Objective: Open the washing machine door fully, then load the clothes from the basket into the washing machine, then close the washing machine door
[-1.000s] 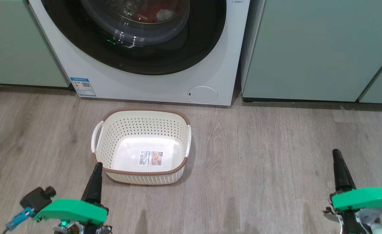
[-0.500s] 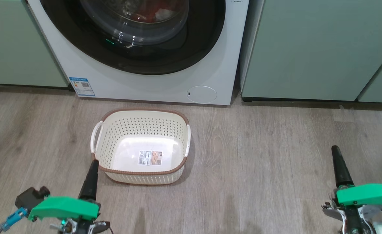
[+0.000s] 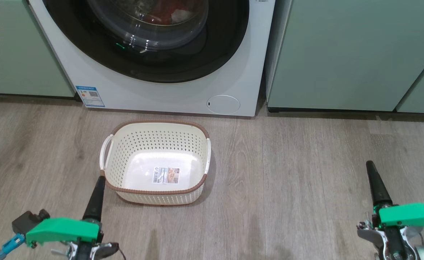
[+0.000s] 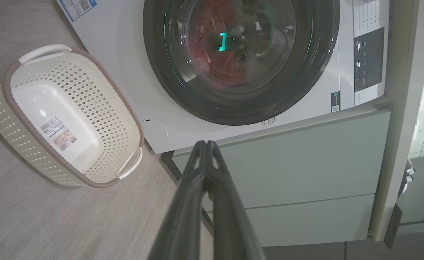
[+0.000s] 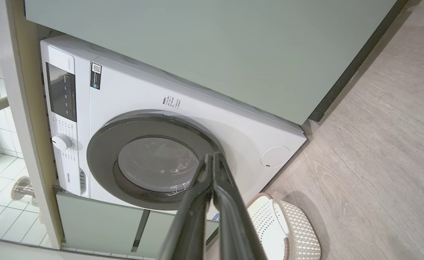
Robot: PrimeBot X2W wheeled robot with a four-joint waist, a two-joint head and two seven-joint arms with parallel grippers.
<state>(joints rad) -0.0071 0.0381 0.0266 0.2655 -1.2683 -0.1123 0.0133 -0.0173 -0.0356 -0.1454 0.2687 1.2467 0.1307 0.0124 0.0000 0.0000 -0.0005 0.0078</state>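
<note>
Door job looks done, wrap-up stage. The washing machine door (image 3: 150, 36) sits shut against the white front of the washing machine (image 3: 161, 94). In the right wrist view its black rim lies flush, no gap that I can make out. The clothes (image 3: 161, 14) are inside the drum, red fabric with a bit of white showing through the glass bowl. The basket (image 3: 161, 196) stands on the floor (image 3: 288, 180) just in front of the machine, empty, only the paper label (image 3: 166, 175) on its bottom. Left pincer (image 3: 99, 182) has its fingers pressed together, holding nothing, low at the near left. Its tip reads as right at the basket's near-left corner from the head view, but the left wrist view puts the basket well off to the side, so I judge no contact. Right pincer (image 3: 371, 171) also has its fingers together and is empty, well apart from the basket, over bare floor on the right. Judgement: all three parts of the task appear finished, and what remains is confirming the latch and parking the arms. To do that well, keep both pincers together and low, and draw the left one away from the basket corner so it doesn't nudge the tub. If the door turns out not to be latched, press on the black rim rather than the glass, flat and steady. Which side carries the hinge I cannot tell. The latch itself is not visible, so closure is only a likely call.
</note>
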